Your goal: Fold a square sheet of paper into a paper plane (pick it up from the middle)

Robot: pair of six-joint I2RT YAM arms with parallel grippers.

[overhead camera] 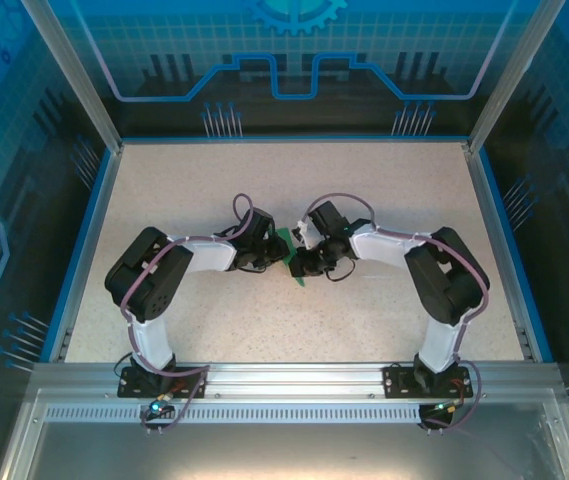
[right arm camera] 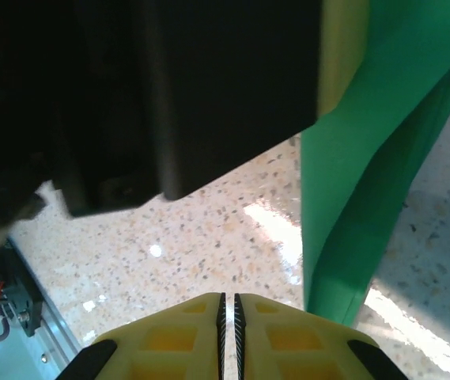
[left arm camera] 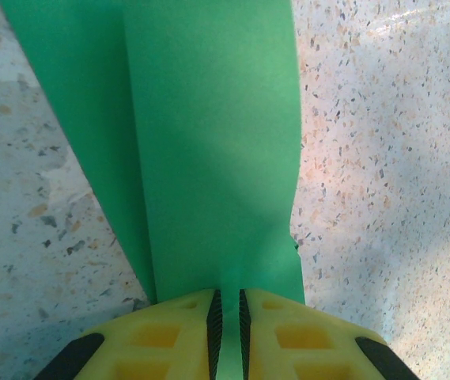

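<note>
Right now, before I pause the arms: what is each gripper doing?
Left gripper: closed on the folded bright-green paper sheet.
Right gripper: closed, nothing between its fingers.

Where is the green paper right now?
The green paper is in the middle of the table in the top view, pinched in the left fingers, with the right fingers close beside it.

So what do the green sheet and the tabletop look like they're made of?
The green sheet looks like thin matte paper: flat colour, no shine, a crisp straight crease and overlapping layers. The tabletop seems to be a smooth speckled stone-like or composite surface, slightly glossy, since light glints off it.
</note>
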